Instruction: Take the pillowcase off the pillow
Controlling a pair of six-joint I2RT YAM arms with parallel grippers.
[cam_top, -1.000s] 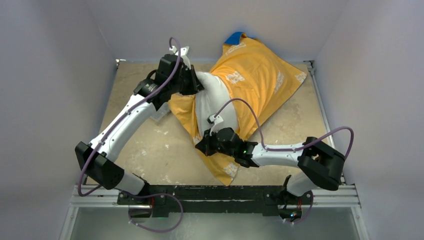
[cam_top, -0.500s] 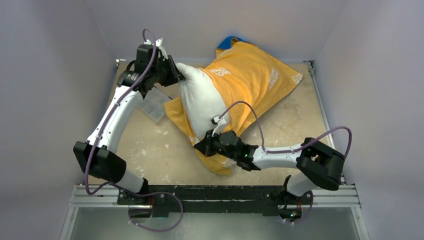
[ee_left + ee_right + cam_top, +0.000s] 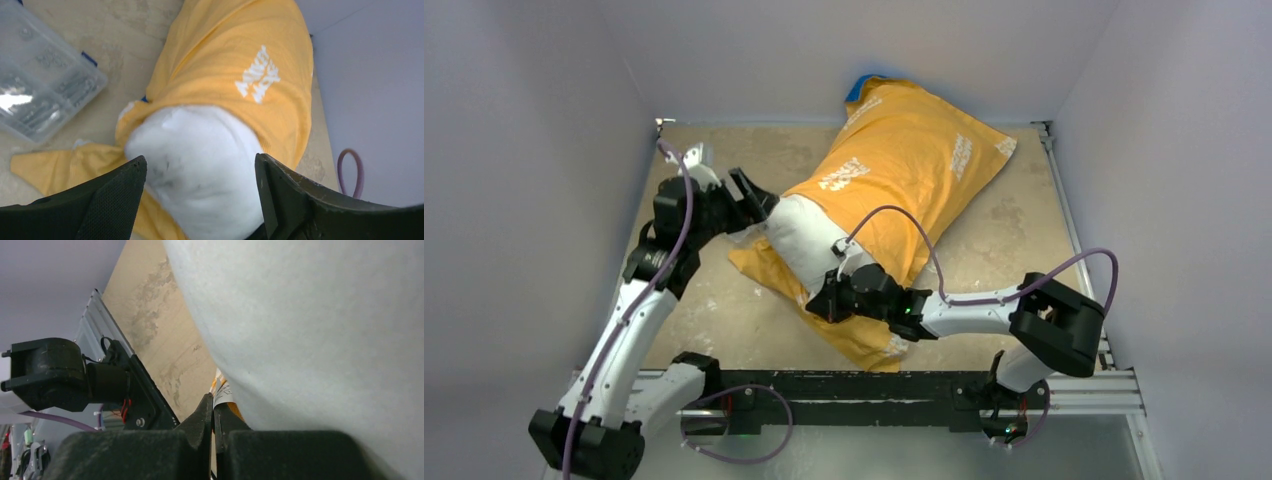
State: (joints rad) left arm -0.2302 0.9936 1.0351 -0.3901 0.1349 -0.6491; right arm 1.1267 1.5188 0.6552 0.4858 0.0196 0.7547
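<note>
The orange-yellow pillowcase (image 3: 914, 165) with white lettering lies slantwise on the table and covers the far part of the white pillow (image 3: 799, 235). The pillow's bare near-left end bulges out of the case's mouth. My left gripper (image 3: 749, 200) stands open just left of that bare end. In the left wrist view the pillow (image 3: 200, 140) lies beyond my left gripper (image 3: 200, 159), apart from both fingers, with the pillowcase (image 3: 235, 60) behind it. My right gripper (image 3: 824, 298) is shut on the case's near edge. The right wrist view shows my right gripper (image 3: 213, 407) pinching that pillowcase (image 3: 223, 392) edge under the pillow (image 3: 310, 315).
A clear plastic compartment box (image 3: 40, 90) sits on the table left of the pillow, close to my left gripper. Grey walls (image 3: 534, 150) enclose the table on three sides. A metal rail (image 3: 854, 385) runs along the near edge. A purple cable (image 3: 350, 170) loops at the right.
My left gripper let go of the pillow's end, opened and drew back leftward and nearer. The pillow and case settled back on the table. My right gripper stayed shut on the case.
</note>
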